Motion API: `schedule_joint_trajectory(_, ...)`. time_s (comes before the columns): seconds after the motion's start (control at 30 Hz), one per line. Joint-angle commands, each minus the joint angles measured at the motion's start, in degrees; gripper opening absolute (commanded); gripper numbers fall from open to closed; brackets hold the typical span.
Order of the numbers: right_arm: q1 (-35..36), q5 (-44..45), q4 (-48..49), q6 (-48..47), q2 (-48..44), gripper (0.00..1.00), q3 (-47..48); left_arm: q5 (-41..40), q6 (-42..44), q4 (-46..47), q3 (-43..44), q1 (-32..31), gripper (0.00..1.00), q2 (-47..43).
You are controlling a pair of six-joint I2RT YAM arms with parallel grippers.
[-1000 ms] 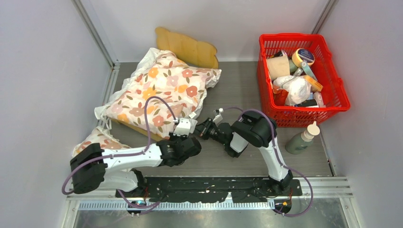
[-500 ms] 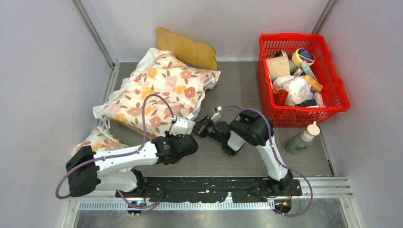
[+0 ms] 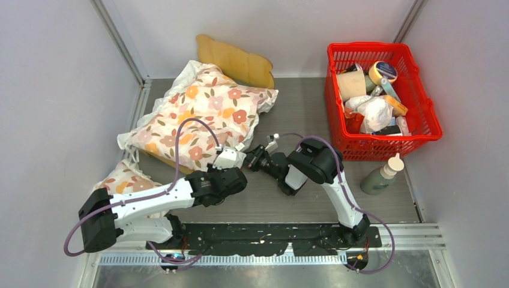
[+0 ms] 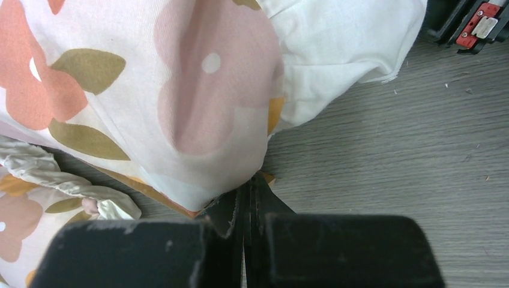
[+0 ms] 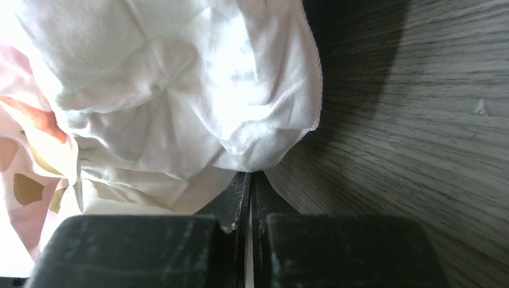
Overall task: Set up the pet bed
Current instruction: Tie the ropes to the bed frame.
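- Position: pet bed [image 3: 237, 60] sat on the far-left part of the counter [image 3: 300, 108], nearly all of it buried under the floral cushion [image 3: 204, 114]. Only the scalloped headboard at the far end and a strip of wood rail at the near-left edge showed.
- Long axis ran diagonally, headboard far-centre and foot end near-left, so the frame lay ahead and to the left of both arms.
- Left jaws were pressed together, tips right at the cushion's near corner, where a thin tan edge of the frame peeked out below the fabric. Couldn't tell if anything was pinched.
- Right jaws were also closed tight, tips against the cushion's white hem from the right side. Any caught fabric was hidden at the tip.
- Both pairs met at that same near-right corner, just beside each other, left nearer the wood and right nearer the cloth.
- Cushion looked rumpled and skewed over the frame and the grey sleeping surface wasn't visible, so set-up looked unfinished.
- Next move probably hinged on that corner: shifting the cushion along the diagonal until it sat square inside the rails.
- Small floral pillow [image 3: 123, 177] lay near-left by the foot end; contact with the frame unclear.
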Motion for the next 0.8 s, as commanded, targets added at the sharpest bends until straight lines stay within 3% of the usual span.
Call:
schedule_joint_trajectory(0.0, -1.0, 4.9, 7.6, -2.1, 2.5, 0.06, -2.8, -2.0, 1.6, -1.2, 3.0, 0.5, 0.00, -2.0)
schedule_joint_trajectory(0.33, -0.7, 4.6, 7.6, -2.7, 3.1, 0.06, -3.2, -4.2, 3.8, -3.8, 3.4, 2.0, 0.00, -1.5)
schedule_joint_trajectory(0.77, 1.4, 10.0, 7.6, -3.8, 0.9, 0.06, -10.3, -3.6, 6.7, 0.4, 2.8, 5.1, 0.00, -1.9)
